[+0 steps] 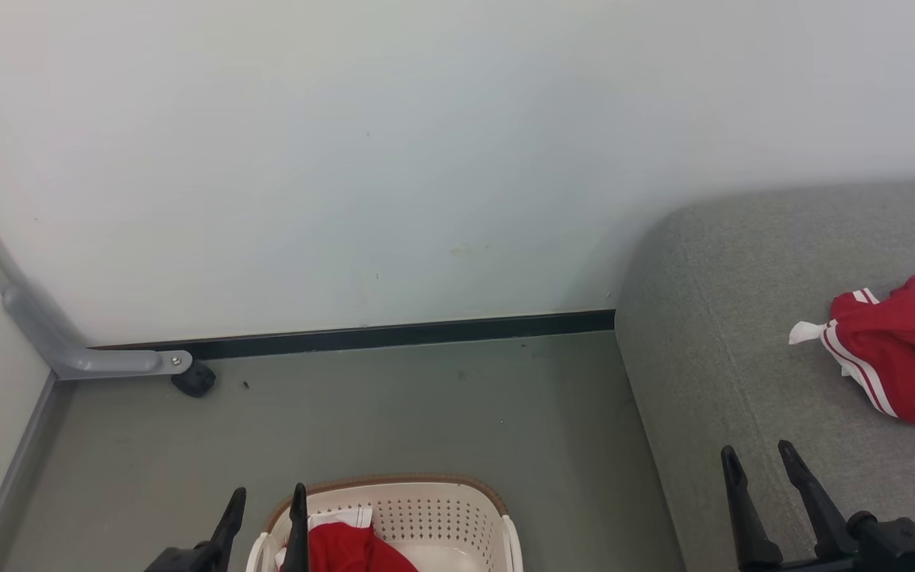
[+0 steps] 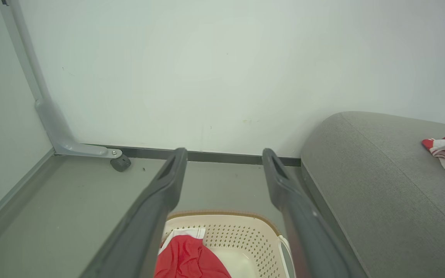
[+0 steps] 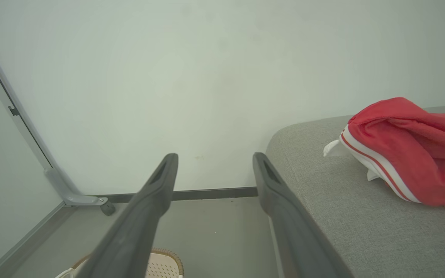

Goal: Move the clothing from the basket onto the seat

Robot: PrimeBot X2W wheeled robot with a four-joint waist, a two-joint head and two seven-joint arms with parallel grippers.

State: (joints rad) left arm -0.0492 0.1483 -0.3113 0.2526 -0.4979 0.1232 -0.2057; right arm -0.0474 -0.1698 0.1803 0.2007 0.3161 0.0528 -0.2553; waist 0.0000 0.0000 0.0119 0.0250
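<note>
Facing the wall, left hand (above the basket) and right hand point forward, both spread empty.

I am looking at a pale wall standing straight ahead of the left gripper, beyond its fingertips. A dark skirting strip is running along the wall's foot, where the grey floor is meeting it. Ahead and to the left of that gripper, a grey metal leg is sloping down to the floor and ending on a black caster, just beside the strip.
</note>
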